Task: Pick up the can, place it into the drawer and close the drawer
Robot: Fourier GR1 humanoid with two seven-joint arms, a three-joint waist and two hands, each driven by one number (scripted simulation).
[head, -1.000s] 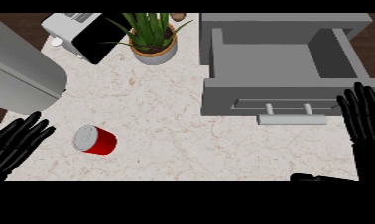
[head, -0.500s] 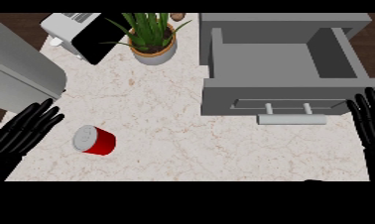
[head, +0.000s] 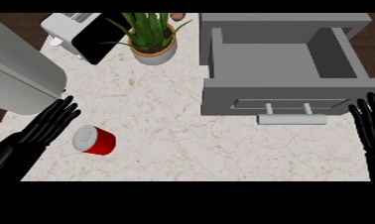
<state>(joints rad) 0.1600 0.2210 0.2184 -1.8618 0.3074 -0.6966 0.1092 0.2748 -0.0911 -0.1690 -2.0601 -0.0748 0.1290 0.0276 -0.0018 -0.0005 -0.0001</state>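
Note:
A red can (head: 95,140) with a pale grey top stands upright on the marble counter at the lower left. My left hand (head: 40,128) is just left of it, fingers straight and pointing up and right, not touching the can. The grey drawer (head: 282,64) stands pulled out at the upper right, its inside bare, a bar handle (head: 291,118) on its front. My right hand (head: 363,124) shows only as straight fingers at the right edge, below and right of the handle.
A potted green plant (head: 152,37) stands at the back beside a white toaster (head: 70,28) and a black tablet (head: 99,41). A large grey rounded appliance (head: 22,72) fills the left edge. Bare counter lies between the can and the drawer.
My left hand has moved up and right, closer to the can. My right hand has slid right and down toward the view's edge. The can and the drawer have not moved.

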